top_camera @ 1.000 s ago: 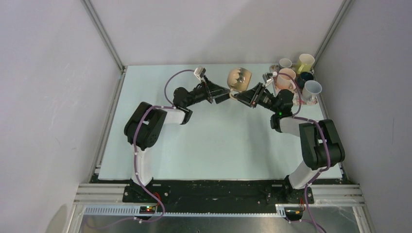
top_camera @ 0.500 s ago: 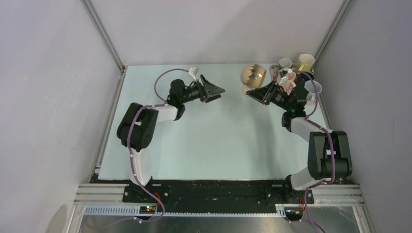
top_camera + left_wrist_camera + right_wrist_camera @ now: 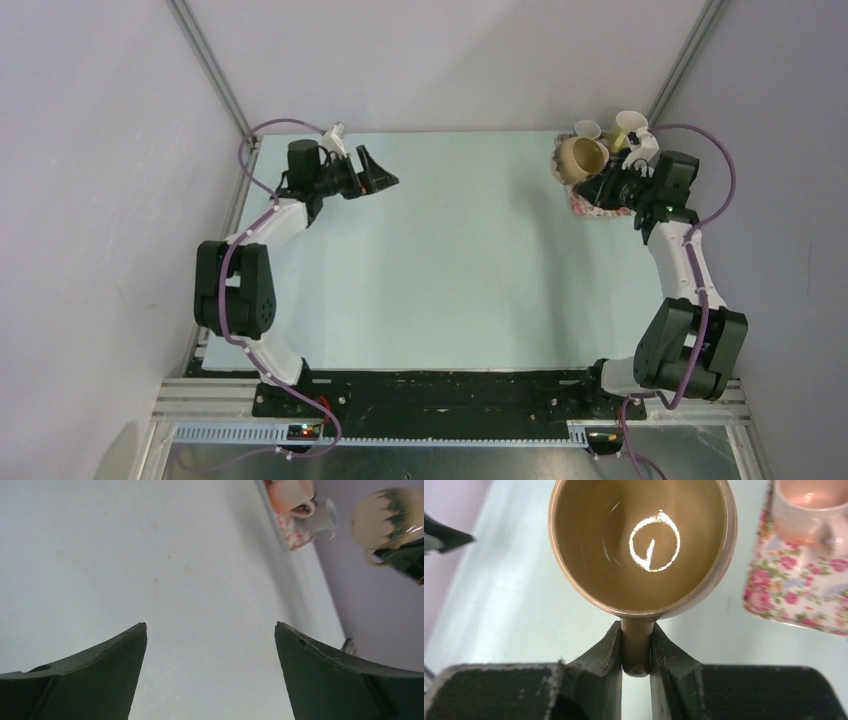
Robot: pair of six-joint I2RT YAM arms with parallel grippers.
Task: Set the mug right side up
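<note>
The mug [image 3: 581,157] is tan, with a green pattern on its outside, and hangs above the table's back right with its mouth facing up. My right gripper [image 3: 600,185] is shut on its handle. In the right wrist view I look down into the mug [image 3: 642,545], and the handle is pinched between the two fingers of my right gripper [image 3: 636,627]. My left gripper [image 3: 385,180] is far off at the back left, open and holding nothing. Its wrist view shows the left gripper [image 3: 210,626] over bare table, with the mug [image 3: 387,517] at the top right.
A floral tray [image 3: 588,208] lies at the back right corner, just under and beside the held mug. It carries several cups, among them a pink mug [image 3: 809,510]. A yellow cup [image 3: 630,125] and a white cup [image 3: 588,130] stand behind it. Side walls close in both sides.
My right gripper carried the mug right and back toward the tray, turning its mouth upward. The left arm swung away to the back left, and its jaws opened fully.
</note>
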